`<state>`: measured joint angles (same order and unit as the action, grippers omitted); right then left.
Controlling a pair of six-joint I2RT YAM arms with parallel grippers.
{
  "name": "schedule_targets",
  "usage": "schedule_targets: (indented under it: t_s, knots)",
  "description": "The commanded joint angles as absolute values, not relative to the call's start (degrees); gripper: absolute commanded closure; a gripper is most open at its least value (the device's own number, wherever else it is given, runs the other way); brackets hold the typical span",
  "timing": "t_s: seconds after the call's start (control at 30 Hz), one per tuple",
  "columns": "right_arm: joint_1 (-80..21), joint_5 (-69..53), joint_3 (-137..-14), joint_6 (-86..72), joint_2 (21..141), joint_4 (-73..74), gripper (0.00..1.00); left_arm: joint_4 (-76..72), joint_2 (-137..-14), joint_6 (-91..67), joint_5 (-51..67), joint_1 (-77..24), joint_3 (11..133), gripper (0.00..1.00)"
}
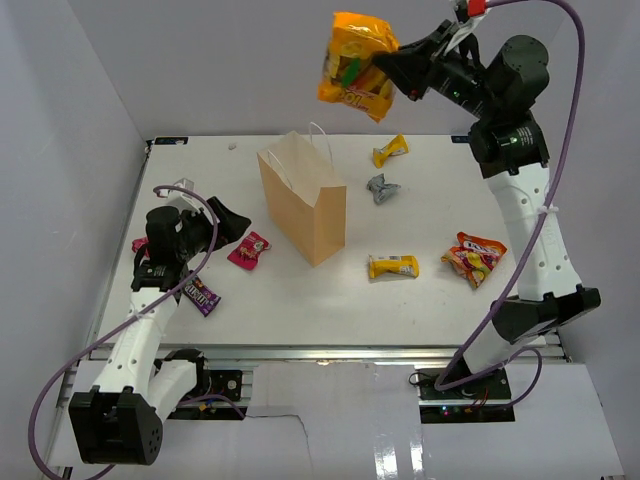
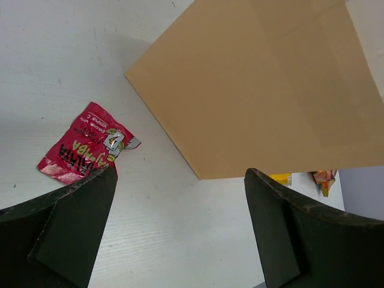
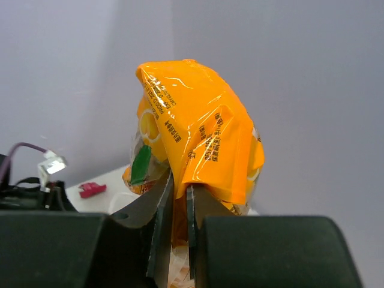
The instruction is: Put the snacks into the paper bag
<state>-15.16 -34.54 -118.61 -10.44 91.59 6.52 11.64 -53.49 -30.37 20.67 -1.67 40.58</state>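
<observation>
Overhead, the right claw [image 1: 385,72] pinches the larger orange bag [image 1: 355,65] high above the counter [image 1: 420,220], at about 1 o'clock from the paper bag [image 1: 305,205] in the top view. In the right wrist view its fingers [image 3: 162,210] are pressed onto the lower edge of that orange bag [image 3: 192,138]. The bag is glossy and creased, folded over itself, with small dark print and a green patch on its left side.

The paper bag stands upright near the middle of the counter, plain tan kraft, with a thin white loop handle at its open top. The left claw [image 1: 228,222] sits at its 9 o'clock, jaws spread wide and holding nothing. Through the left wrist camera the tan wall [image 2: 270,84] fills the upper right.

Seven packets lie flat on the counter:
- The pink-red packet [image 1: 249,249] is at 8 o'clock from the paper bag, just beside the left claw's finger [image 2: 72,222].
- The dark purple packet [image 1: 201,296] is farther out at 8 o'clock.
- Another red packet is behind the left arm.
- The yellow bar [image 1: 393,266] is at 4 o'clock.
- The red-yellow packet [image 1: 475,258] is beyond it.
- The silver-grey packet [image 1: 382,187] is at 2 o'clock.
- The yellow-orange packet [image 1: 390,150] is at 2 o'clock.
</observation>
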Motion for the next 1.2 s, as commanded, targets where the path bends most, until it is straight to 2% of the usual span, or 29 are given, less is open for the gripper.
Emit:
schedule_targets:
  t_s: [0.0,0.17,0.27,0.63,0.8,0.97,1.0,1.17]
  knots:
    - [-24.0,-29.5,-124.3,-6.0,92.5,2.5,0.92,11.9,-51.3,-30.4,21.0,-1.8,41.5,0.02]
    - [-35.2,-19.0,-124.1,-0.3,95.3,2.7,0.92,12.9,-50.4,-30.4,20.7,-1.8,41.8,0.02]
    - [-38.3,-14.2,-123.5,2.6,96.9,2.0,0.92,13.9,-49.0,-30.4,20.0,-1.8,41.6,0.02]
    - [-39.6,-6.9,-119.1,3.8,98.4,0.7,0.92,15.5,-46.0,-30.4,19.2,-1.8,39.5,0.02]
    - [-40.4,-2.7,-112.0,3.4,97.6,0.7,0.92,15.4,-46.9,-30.4,18.9,-1.8,39.4,0.02]
    - [-41.0,1.6,-102.7,4.2,95.2,-2.1,0.91,18.2,-49.6,-34.3,9.5,-1.8,40.5,0.02]
    - [-41.0,2.2,-101.8,4.7,94.7,-2.4,0.89,20.3,-50.4,-35.1,7.5,-1.8,41.5,0.02]
    - [-41.2,1.1,-100.4,6.9,93.6,-2.4,0.55,26.0,-55.5,-40.5,-3.5,-1.8,44.7,0.02]
